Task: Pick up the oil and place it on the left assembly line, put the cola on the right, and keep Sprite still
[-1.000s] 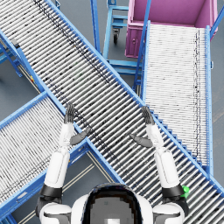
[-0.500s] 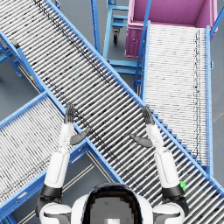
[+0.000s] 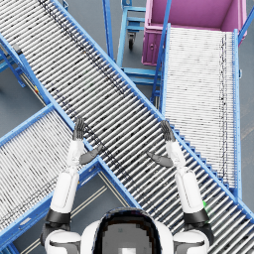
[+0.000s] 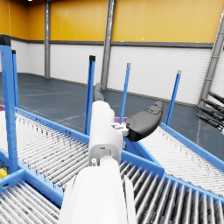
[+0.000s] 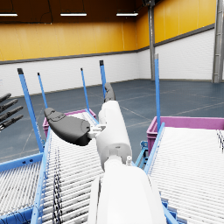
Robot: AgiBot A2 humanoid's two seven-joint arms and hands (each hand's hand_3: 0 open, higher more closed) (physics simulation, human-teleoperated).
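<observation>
No oil or cola shows in any view, but a bit of green, likely the Sprite, peeks out beside my right arm in the head view. My left hand (image 3: 81, 142) hovers open over the near edge of the long diagonal roller conveyor (image 3: 114, 104), fingers stretched forward and thumb out to the side. My right hand (image 3: 165, 146) mirrors it, open above the same conveyor, thumb pointing inward. Neither hand holds anything. In the left wrist view my left hand (image 4: 140, 120) shows its dark thumb beyond the forearm. The right wrist view shows my right hand (image 5: 74, 124) the same way.
A left roller line (image 3: 30, 158) branches off at the lower left. A right roller line (image 3: 198, 94) runs up to a magenta bin (image 3: 193, 20). Blue frame rails and posts (image 3: 108, 30) border the conveyors, with grey floor between them.
</observation>
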